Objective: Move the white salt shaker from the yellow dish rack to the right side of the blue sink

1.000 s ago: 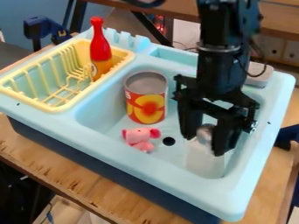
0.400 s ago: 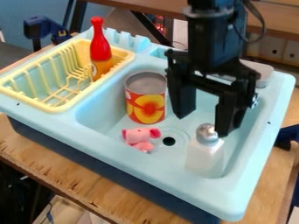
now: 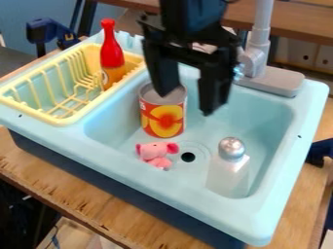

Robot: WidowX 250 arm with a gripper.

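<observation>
The black gripper (image 3: pixel 189 103) hangs open over the back of the sink basin, its fingers apart and empty. One finger is in front of the upper rim of a can (image 3: pixel 162 116) with a red and orange label. A pink elephant toy (image 3: pixel 155 154) lies in the basin in front of the can, beside the dark drain hole. At the basin's front right stands a clear shaker (image 3: pixel 228 171) with a silver top, apart from the gripper.
A yellow dish rack (image 3: pixel 70 116) at the left holds an upright red and orange bottle (image 3: pixel 111 57). The grey faucet (image 3: pixel 265 73) rises behind the light blue sink (image 3: pixel 195 205). A blue clamp (image 3: pixel 48 30) is at the upper left.
The gripper has risen from around the shaker's top and shifted up and left toward the can, uncovering the faucet. The shaker is left standing in the basin.
</observation>
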